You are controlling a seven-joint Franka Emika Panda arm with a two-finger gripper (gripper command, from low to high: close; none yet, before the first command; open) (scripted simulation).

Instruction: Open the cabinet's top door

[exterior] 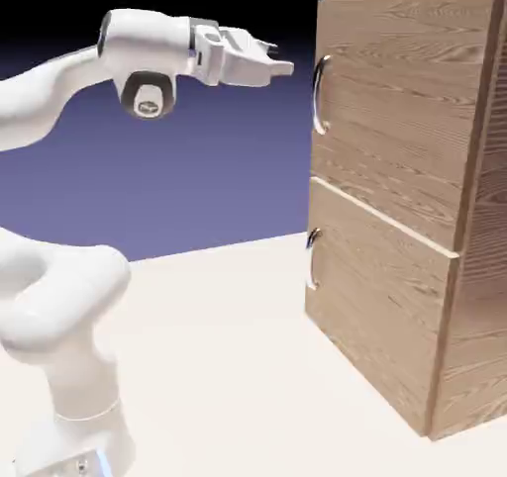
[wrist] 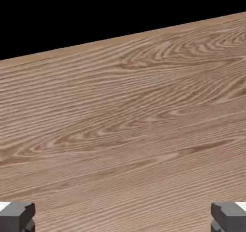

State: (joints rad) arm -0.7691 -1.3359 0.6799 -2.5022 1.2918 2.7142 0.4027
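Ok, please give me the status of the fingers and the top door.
Fingers open, holding nothing, short of the curved handle. Top door closed. Nothing seen between fingers and handle.

cabinet: upright, wood-grain | top door: shut, curved silver handle

The cabinet stands on the desk at the exterior view's right, and the robot's base is on the desk at the exterior view's left. On the cabinet's front, the top door lies directly above the lower door. Each door bears its handle near its edge at the exterior view's left, the upper handle above the lower handle. The gripper is before the top door, apart from it, above the desk.
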